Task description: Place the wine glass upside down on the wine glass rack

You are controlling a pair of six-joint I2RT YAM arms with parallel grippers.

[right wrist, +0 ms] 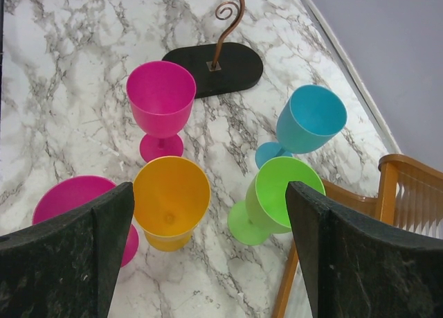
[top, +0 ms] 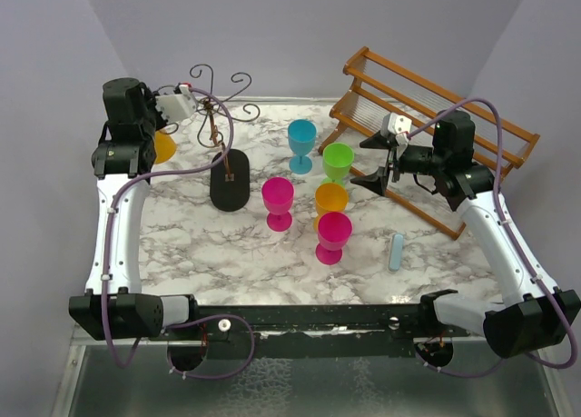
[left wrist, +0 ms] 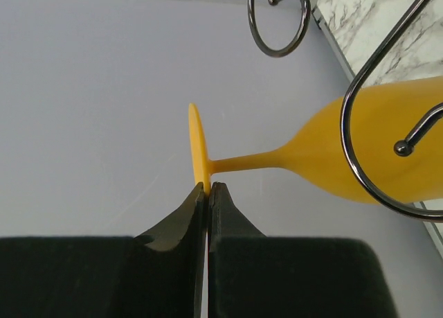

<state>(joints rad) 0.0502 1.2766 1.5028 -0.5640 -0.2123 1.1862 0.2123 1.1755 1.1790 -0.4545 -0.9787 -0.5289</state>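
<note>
The left gripper (left wrist: pixel 208 187) has its jaws pressed together on the thin rim of the foot of the orange wine glass (left wrist: pixel 325 152); pinching the foot's edge leaves the stem bare, which I judge is the point, since the stem must slip into a wire loop; the stem runs away from the fingers with the bowl at the far end, and a curled wire arm (left wrist: pixel 344 131) crosses in front of the bowl, though whether wire and glass touch I cannot tell; the glass hangs off the table at the far left, beside the wine glass rack (top: pixel 229 181), not yet hung on it

The right gripper (right wrist: pixel 208 190) hovers with its jaws wide apart and nothing between them, over the spare glasses standing upright on the marble table (top: pixel 182 244): two pink glasses (right wrist: pixel 160 100), an orange cup (right wrist: pixel 171 193), a green glass (right wrist: pixel 280 200), a blue glass (right wrist: pixel 310 118); the wooden rack (top: pixel 436 99) stands behind it; a slip of the thin foot is the likely risk
</note>
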